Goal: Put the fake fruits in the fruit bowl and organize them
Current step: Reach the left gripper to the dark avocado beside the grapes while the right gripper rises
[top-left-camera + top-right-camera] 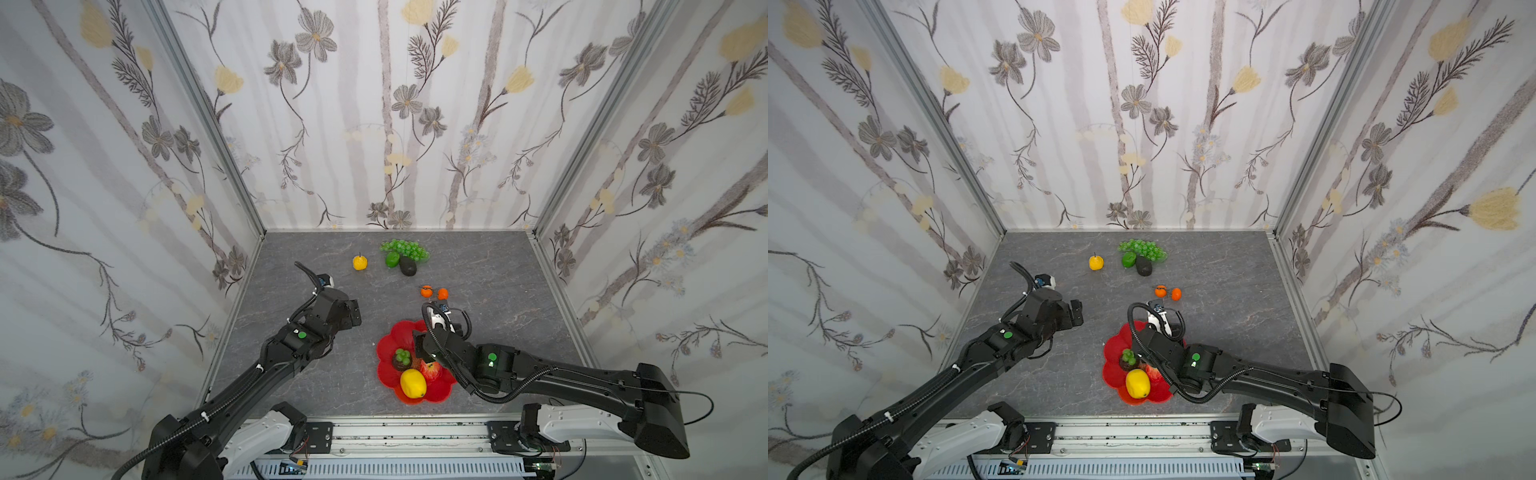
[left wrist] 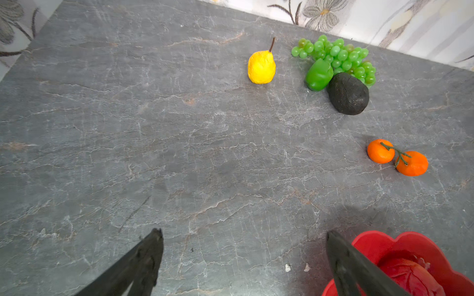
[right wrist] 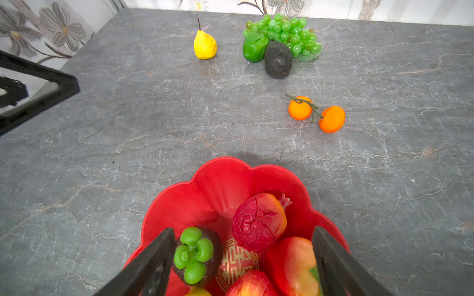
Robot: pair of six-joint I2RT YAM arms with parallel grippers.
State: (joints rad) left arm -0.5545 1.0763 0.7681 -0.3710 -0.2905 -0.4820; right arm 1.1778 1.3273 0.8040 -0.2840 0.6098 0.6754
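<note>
The red scalloped fruit bowl (image 1: 395, 336) (image 3: 218, 184) holds a yellow lemon (image 1: 413, 383), a red apple (image 1: 431, 370), a dark fruit with a green cap (image 3: 196, 256) and a wrinkled red fruit (image 3: 259, 221). My right gripper (image 3: 243, 230) hangs open just above these fruits and grips none of them. On the table behind lie a yellow pear (image 1: 360, 262), a green grape bunch (image 1: 405, 248), a green bell pepper (image 1: 392, 259), a dark avocado (image 1: 408, 266) and two joined oranges (image 1: 427, 291). Left of the bowl, my left gripper (image 2: 243, 232) (image 1: 353, 316) stands open over bare table.
Flowered walls close in the grey marbled table (image 1: 291, 374) on the left, back and right. The right arm (image 1: 540, 374) reaches over the bowl's right half. A metal rail (image 1: 415, 432) runs along the front edge.
</note>
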